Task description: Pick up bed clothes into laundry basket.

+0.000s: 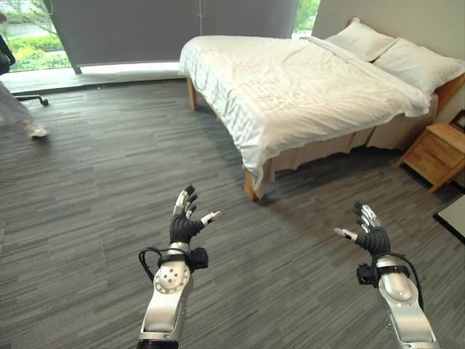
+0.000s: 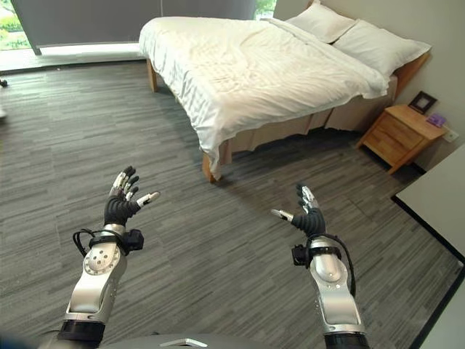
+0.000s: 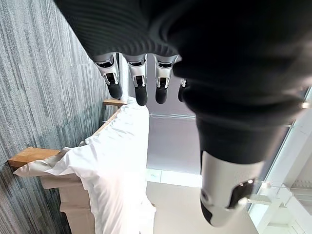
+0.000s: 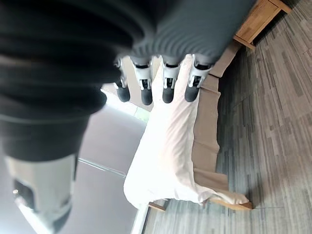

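A bed [image 1: 305,87] stands ahead on the right, covered by a white duvet [image 2: 247,65] that hangs over its foot corner, with two white pillows [image 1: 407,54] at the head. My left hand [image 1: 186,222] is raised over the grey floor, well short of the bed, fingers spread and holding nothing. My right hand [image 1: 370,233] is raised the same way to the right, also open and holding nothing. Past each hand's fingers [image 3: 139,87] the wrist views show the white duvet [image 4: 170,146] at a distance.
A wooden nightstand [image 1: 436,153] stands right of the bed by the wall, with a small frame on it. A white surface edge [image 2: 436,196] lies at far right. A person's leg [image 1: 22,116] and a chair base show at far left by the window.
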`<state>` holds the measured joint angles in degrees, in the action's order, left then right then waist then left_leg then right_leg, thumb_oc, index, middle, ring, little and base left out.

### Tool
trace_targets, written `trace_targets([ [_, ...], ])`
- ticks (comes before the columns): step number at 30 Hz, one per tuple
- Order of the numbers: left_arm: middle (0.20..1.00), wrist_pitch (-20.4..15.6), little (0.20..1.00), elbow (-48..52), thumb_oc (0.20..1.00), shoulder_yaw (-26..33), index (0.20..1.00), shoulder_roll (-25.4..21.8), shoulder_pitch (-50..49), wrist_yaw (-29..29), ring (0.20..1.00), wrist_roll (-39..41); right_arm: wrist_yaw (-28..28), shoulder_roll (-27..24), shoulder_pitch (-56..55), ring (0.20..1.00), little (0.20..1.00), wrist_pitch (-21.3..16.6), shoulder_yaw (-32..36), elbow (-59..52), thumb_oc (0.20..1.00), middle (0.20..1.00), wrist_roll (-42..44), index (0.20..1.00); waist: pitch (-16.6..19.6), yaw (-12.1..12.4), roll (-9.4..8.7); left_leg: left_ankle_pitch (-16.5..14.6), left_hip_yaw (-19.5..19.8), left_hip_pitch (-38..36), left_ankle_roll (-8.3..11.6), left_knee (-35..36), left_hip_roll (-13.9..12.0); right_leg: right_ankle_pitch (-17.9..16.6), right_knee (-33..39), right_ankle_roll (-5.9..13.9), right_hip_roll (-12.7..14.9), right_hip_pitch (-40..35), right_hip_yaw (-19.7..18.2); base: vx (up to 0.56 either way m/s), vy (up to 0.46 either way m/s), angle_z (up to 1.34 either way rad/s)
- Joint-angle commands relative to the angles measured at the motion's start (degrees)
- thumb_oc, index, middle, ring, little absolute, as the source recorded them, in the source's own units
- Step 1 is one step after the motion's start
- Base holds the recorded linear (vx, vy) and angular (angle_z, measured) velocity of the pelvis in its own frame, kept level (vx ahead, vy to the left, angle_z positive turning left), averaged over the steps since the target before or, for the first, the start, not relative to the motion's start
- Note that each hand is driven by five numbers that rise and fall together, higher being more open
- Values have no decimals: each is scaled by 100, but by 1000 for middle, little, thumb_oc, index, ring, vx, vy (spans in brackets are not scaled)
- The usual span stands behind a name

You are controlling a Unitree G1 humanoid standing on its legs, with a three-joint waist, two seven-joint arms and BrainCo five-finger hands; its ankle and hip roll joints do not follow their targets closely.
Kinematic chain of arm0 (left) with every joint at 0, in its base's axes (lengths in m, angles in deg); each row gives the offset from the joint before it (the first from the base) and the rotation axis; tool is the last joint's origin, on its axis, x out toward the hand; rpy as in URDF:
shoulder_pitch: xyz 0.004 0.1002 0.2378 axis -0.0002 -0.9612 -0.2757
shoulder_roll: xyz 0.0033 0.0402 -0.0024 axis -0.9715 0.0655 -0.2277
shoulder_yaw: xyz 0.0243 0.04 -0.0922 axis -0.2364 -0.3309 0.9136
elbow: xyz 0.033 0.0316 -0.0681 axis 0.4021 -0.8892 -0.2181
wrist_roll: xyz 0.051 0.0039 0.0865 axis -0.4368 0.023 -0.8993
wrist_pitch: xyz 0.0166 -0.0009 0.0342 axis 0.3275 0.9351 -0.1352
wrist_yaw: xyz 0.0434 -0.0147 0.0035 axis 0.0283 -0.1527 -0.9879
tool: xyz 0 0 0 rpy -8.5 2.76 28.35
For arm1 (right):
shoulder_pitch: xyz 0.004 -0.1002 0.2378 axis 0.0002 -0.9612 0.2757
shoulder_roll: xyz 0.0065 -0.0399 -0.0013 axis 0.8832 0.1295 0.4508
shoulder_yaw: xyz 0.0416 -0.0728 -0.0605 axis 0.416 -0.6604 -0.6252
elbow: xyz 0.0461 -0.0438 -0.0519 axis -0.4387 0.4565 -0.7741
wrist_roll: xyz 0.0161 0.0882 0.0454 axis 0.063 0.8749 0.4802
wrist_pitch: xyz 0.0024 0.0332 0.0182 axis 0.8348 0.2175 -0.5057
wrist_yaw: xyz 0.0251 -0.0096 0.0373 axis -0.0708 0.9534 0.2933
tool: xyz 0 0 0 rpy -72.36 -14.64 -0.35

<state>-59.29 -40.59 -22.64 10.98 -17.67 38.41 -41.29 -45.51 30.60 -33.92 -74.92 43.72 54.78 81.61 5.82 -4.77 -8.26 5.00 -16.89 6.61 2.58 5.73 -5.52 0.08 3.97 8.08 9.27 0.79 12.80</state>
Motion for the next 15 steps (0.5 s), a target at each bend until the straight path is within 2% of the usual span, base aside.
trace_targets([
  [1,1000,-425,1000,147,1000,150,1000,87,102,-83,1000,210,-221,-55,580,1000,1000,-381,-71,88,1000,1000,-157,1000,262,35,286,-406,-197,-623,462,-73,-444,-318,103,13,-59,248,-12,-36,-9,-10],
  [7,1000,-378,1000,164,1000,181,1000,133,-134,-57,1000,235,-367,-125,782,1000,1000,-339,-506,344,1000,1000,-643,1000,189,34,367,-408,-239,-718,467,-73,-440,-307,103,-17,-64,177,-70,-17,1,-5],
  [15,1000,-378,1000,186,1000,147,1000,206,-321,-132,1000,198,-656,-223,550,1000,1000,-312,-465,248,1000,1000,-1017,1000,126,26,420,-399,-234,-740,457,-73,-452,-300,103,-55,-63,146,-58,-1,-3,-1],
])
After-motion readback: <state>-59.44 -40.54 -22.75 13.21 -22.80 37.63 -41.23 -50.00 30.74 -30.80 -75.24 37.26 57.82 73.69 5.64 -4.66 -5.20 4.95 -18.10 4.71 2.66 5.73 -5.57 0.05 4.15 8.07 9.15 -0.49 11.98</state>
